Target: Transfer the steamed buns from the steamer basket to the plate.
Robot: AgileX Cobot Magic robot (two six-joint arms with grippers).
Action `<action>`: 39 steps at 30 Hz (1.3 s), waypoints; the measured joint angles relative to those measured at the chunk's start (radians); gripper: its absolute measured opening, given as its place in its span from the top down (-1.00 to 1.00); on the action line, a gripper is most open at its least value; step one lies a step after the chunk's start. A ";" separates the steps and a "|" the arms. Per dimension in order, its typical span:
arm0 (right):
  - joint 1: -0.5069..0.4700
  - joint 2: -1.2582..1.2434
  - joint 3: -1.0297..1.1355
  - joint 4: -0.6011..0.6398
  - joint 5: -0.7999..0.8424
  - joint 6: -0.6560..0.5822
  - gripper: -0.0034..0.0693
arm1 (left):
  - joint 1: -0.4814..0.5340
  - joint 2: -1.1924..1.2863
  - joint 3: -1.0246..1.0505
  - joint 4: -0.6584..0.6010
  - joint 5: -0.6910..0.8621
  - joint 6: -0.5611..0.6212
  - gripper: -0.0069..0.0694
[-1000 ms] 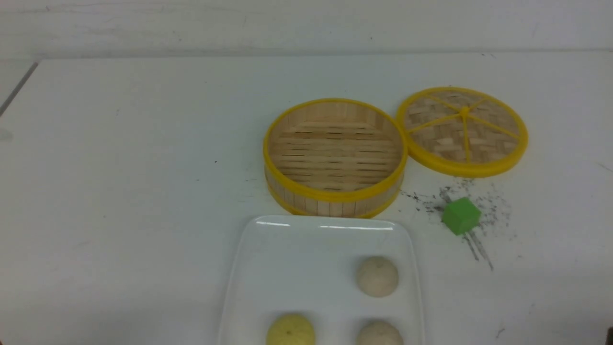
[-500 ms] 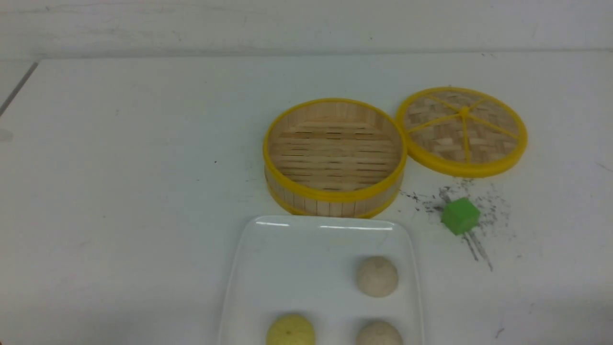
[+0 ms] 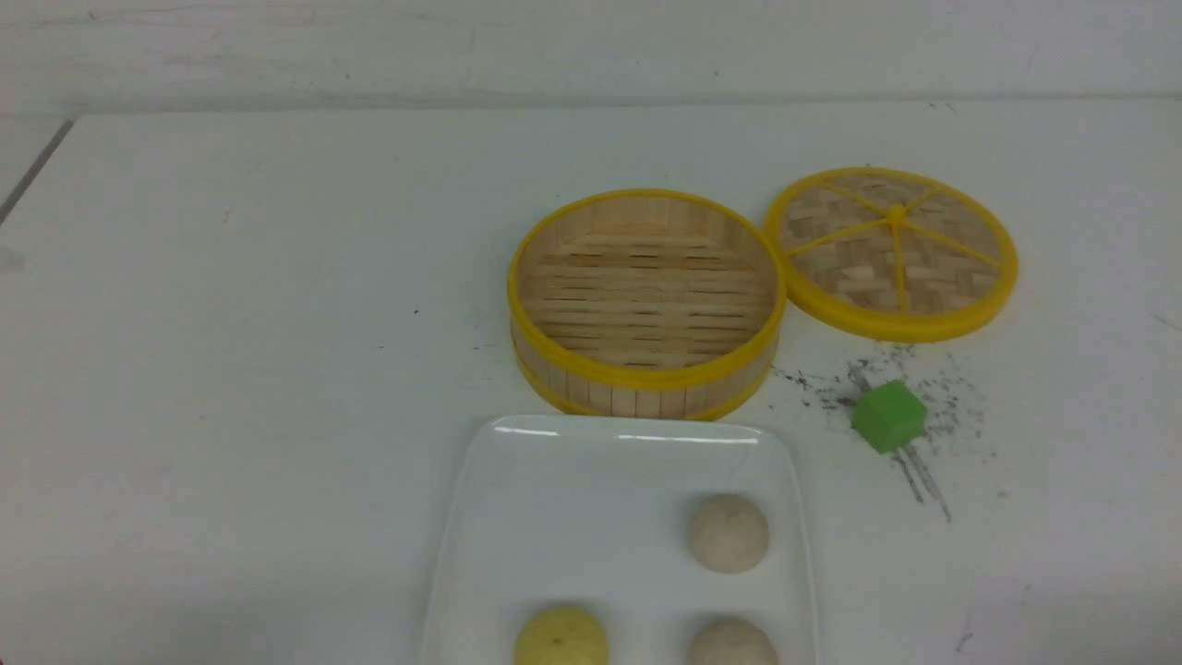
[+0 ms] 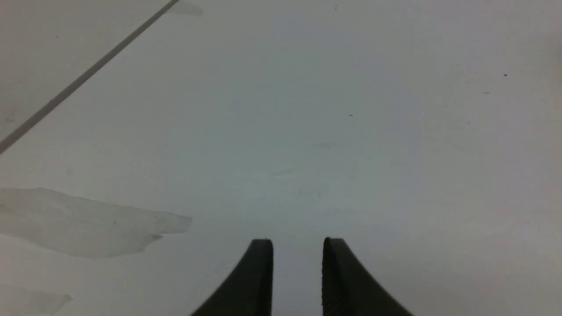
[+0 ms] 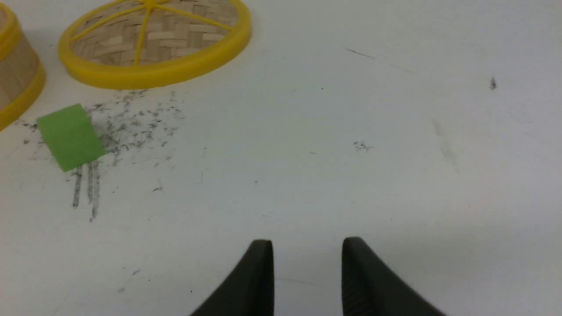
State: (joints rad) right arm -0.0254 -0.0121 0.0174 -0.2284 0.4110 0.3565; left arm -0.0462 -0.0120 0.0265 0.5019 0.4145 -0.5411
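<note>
Our left pincer [image 4: 297,245] hangs over bare white bench [image 4: 307,131], its jaws parted with nothing between them; our right pincer [image 5: 307,248] likewise stands spread and empty, near the green cube [image 5: 70,136] and woven lid [image 5: 153,39]. The steamer basket [image 3: 645,300] sits empty (slatted floor bare), just behind the white plate [image 3: 563,499], which carries all three steamed buns [image 3: 728,532]
</note>
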 joint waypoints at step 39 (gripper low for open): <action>0.103 0.000 0.000 0.059 0.000 0.049 0.24 | 0.000 0.000 0.000 0.000 0.001 0.000 0.26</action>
State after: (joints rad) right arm 0.0779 -0.0121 0.0174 -0.1689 0.4107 0.4052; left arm -0.0462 -0.0120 0.0265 0.5019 0.4153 -0.5411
